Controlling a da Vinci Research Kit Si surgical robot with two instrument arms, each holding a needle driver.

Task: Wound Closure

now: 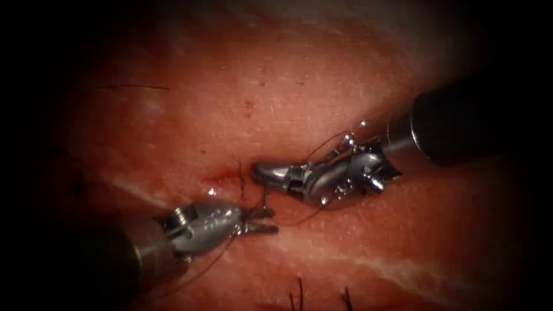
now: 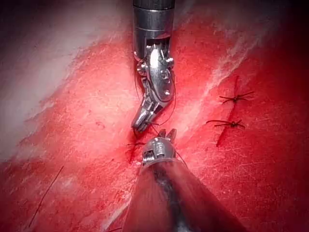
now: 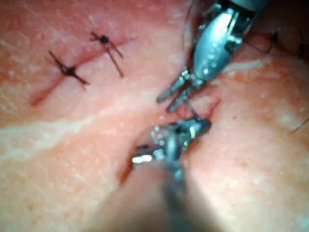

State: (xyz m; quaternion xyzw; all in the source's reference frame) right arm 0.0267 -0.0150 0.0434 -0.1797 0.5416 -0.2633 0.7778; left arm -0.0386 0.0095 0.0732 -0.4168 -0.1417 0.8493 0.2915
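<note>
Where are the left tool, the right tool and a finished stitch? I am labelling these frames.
left tool (image 1: 260,220): endoscope view, between its parted jaw tips.
right tool (image 1: 266,171): endoscope view, at its jaw tips.
finished stitch (image 2: 236,98): left wrist view, on its knot.

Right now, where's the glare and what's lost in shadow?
Endoscope view: glare on the right gripper and on the open left gripper, which holds nothing; the borders fall into shadow, swallowing the left shaft. Left wrist view: strong highlight on the right gripper, tissue evenly lit. Right wrist view: glints on both grippers.
</note>
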